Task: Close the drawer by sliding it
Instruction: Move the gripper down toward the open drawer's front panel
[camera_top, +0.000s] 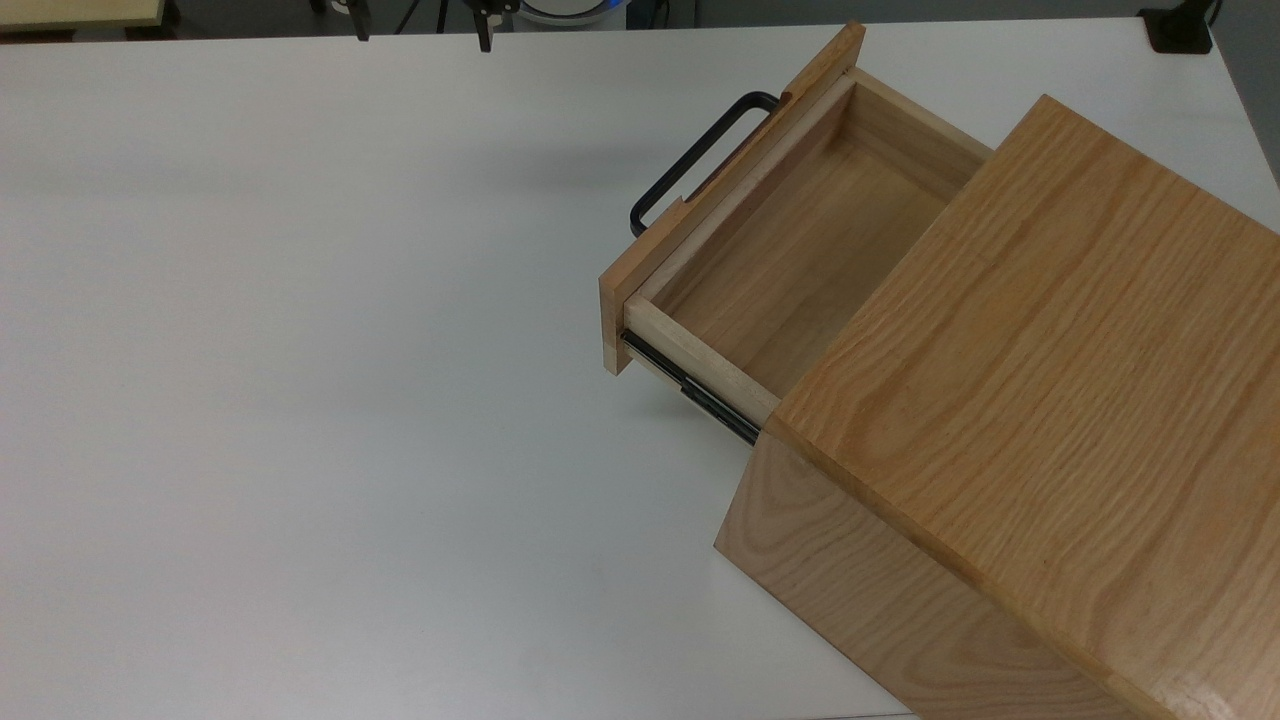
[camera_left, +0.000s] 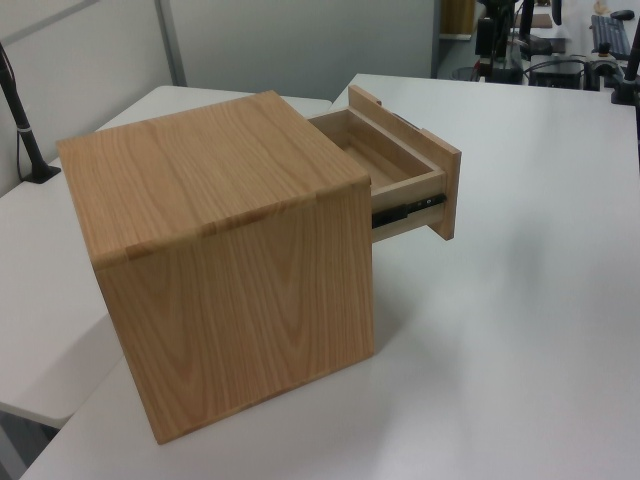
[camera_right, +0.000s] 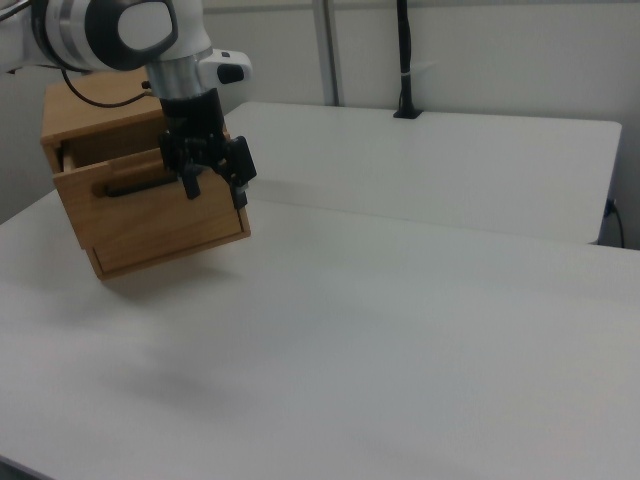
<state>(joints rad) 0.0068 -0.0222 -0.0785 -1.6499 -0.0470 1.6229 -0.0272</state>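
The drawer (camera_top: 800, 260) stands pulled out of the oak cabinet (camera_top: 1050, 380), toward the top view's upper left. It is empty, with a flat front panel, a black U-shaped handle (camera_top: 700, 160) and a black side rail (camera_top: 690, 385). In the left view the drawer (camera_left: 400, 165) sticks out on the right of the cabinet (camera_left: 230, 250). My gripper (camera_right: 215, 186) hangs open above the table with nothing between its fingers. In the right view it overlaps the drawer front (camera_right: 150, 215). In the top view the gripper (camera_top: 423, 28) sits at the upper edge, well left of the handle and apart from it.
The cabinet rests on a wide white table (camera_top: 300, 400) with bare surface to the top view's left. A black clamp (camera_top: 1180, 30) sits at the far right corner. A black post (camera_right: 405, 60) rises from a second table behind.
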